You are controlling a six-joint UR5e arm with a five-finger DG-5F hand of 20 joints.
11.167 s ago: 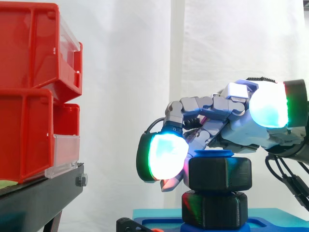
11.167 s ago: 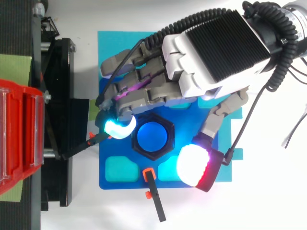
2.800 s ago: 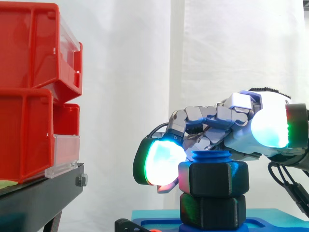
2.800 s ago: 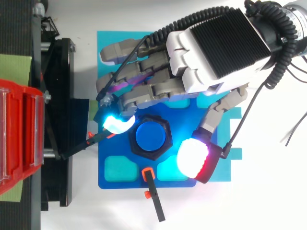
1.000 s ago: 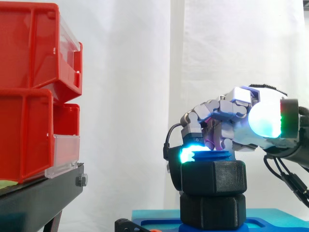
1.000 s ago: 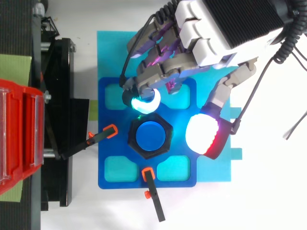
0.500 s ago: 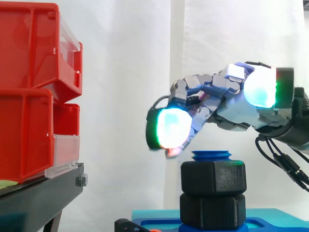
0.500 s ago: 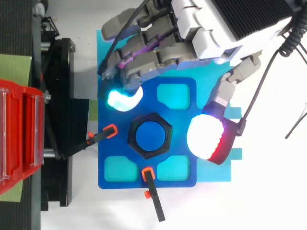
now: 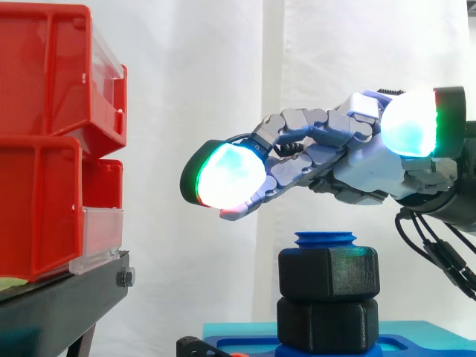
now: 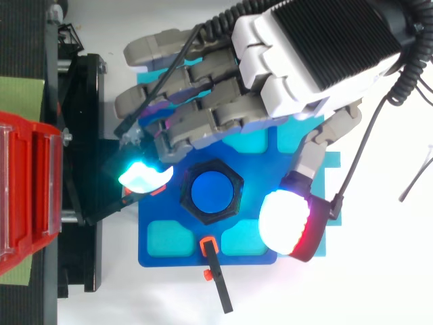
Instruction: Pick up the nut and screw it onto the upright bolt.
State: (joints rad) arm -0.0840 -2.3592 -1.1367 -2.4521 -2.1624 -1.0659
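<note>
While my hand [image 9: 357, 175] hovers with fingers spread loose and empty just above the blue bolt [image 9: 325, 239], the nut [image 9: 328, 271] sits around it atop a second black nut [image 9: 327, 324], my fingertips [image 9: 227, 175] well apart from the red bins [image 9: 52, 149].

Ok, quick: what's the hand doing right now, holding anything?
Hand: open, fingers relaxed, holding nothing; the nut sits on the bolt below it.

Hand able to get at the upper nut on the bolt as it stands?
Probably yes: the hand hovers above the upper nut with fingers open, and nothing sits between them.
</note>
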